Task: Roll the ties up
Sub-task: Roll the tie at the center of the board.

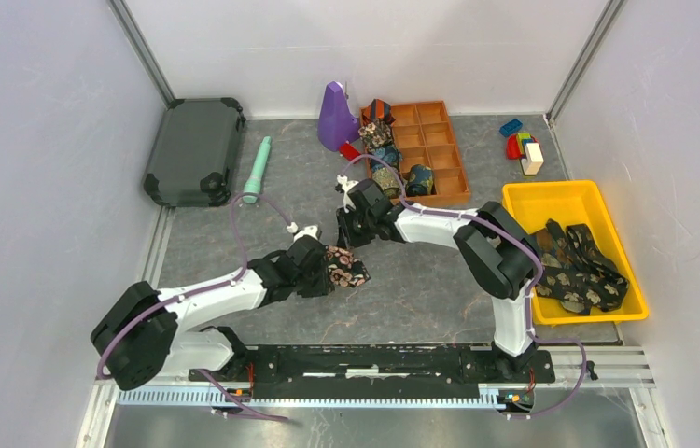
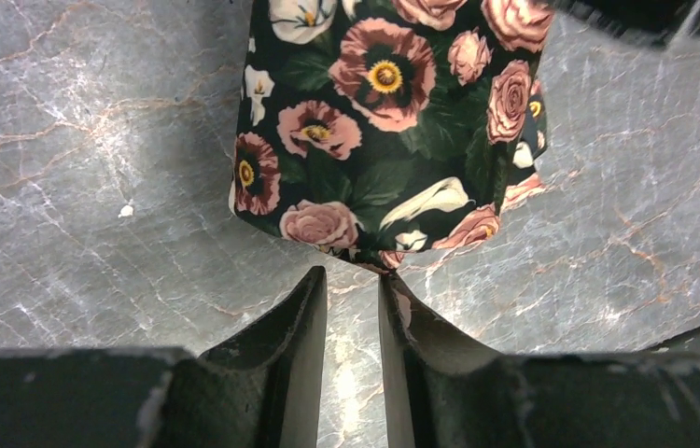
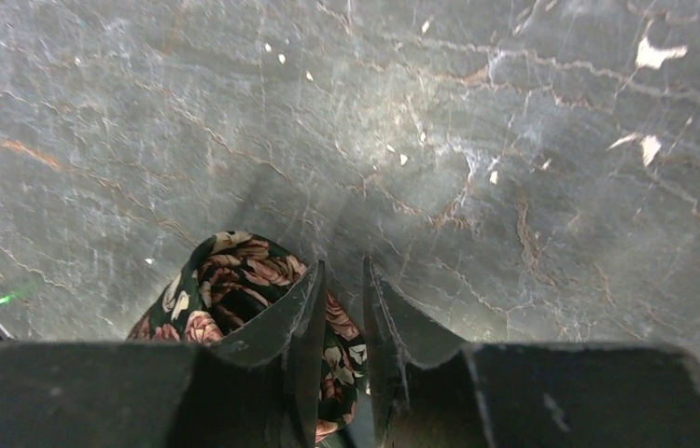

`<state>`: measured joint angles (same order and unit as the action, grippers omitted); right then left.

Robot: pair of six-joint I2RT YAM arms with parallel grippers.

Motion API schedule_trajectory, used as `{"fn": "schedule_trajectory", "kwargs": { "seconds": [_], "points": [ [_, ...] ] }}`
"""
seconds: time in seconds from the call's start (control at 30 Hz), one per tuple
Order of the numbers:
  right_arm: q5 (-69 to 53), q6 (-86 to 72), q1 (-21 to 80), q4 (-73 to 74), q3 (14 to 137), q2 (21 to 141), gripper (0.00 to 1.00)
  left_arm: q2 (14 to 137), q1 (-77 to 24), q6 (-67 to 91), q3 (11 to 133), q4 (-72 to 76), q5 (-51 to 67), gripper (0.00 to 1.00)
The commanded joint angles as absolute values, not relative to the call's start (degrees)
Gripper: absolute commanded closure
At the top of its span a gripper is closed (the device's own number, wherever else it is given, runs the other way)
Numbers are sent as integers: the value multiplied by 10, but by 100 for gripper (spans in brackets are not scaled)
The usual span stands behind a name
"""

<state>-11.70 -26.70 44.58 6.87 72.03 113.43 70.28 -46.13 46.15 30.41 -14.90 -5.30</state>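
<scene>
A dark tie with pink and cream flowers (image 1: 346,266) lies bunched in a loose roll mid-table. My left gripper (image 1: 324,268) is at its left edge. In the left wrist view the tie (image 2: 384,121) lies just beyond the gripper (image 2: 353,273), whose jaws stand narrowly apart with bare table between them. My right gripper (image 1: 347,239) hovers just behind the tie. In the right wrist view the gripper (image 3: 342,271) has a narrow gap, and the tie (image 3: 234,280) lies under and left of the fingers, not pinched. More unrolled ties (image 1: 580,266) lie in the yellow bin (image 1: 561,192).
An orange compartment tray (image 1: 444,140) at the back holds several rolled ties (image 1: 419,179). A purple object (image 1: 335,117), a teal flashlight (image 1: 258,170) and a dark case (image 1: 195,149) are at the back left. Toy blocks (image 1: 524,149) are at the back right.
</scene>
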Motion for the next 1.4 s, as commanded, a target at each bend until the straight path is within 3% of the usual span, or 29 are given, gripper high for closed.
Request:
{"fn": "schedule_trajectory", "kwargs": {
  "seconds": [0.0, 0.67, 1.03, 1.37],
  "points": [
    [-131, -270, 451, 37, 692, 1119, 73, 711, -471, 496, 330, -122, -100, 67],
    [-135, -305, 464, 4, 626, 1090, 75, 717, -533, 569, 326, -92, -272, 66],
    [-134, -317, 468, -12, 613, 1086, 75, 730, -542, 578, 318, -75, -288, 65],
    [-117, -306, 466, 6, 630, 1082, 75, 635, -544, 574, 280, -161, -283, 63]
  ]
}}
